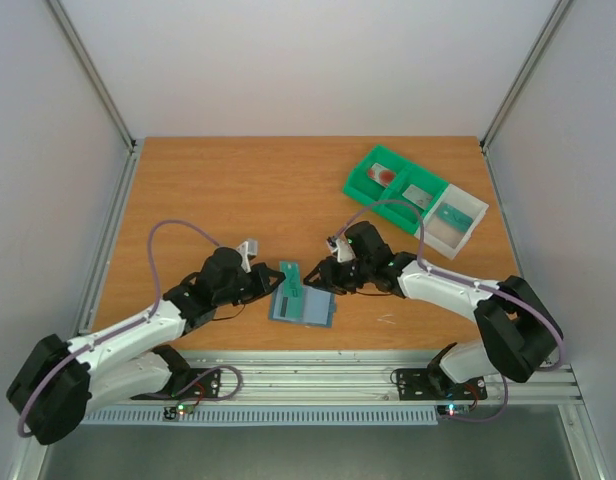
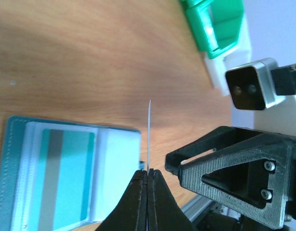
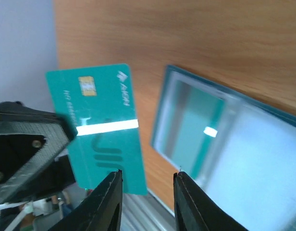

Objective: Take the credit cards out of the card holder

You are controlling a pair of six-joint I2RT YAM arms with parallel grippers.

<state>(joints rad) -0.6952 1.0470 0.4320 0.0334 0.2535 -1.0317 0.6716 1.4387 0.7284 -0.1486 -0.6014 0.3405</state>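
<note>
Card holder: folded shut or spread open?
The card holder is spread open: both panels lie flat, a teal card showing in one.

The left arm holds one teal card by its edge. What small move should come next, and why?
Probably the right gripper should move in and close on the teal card. Its jaws stand apart, and the left gripper alone is shut on that card. The left arm could then go to the second card, which lies in the open card holder.
</note>
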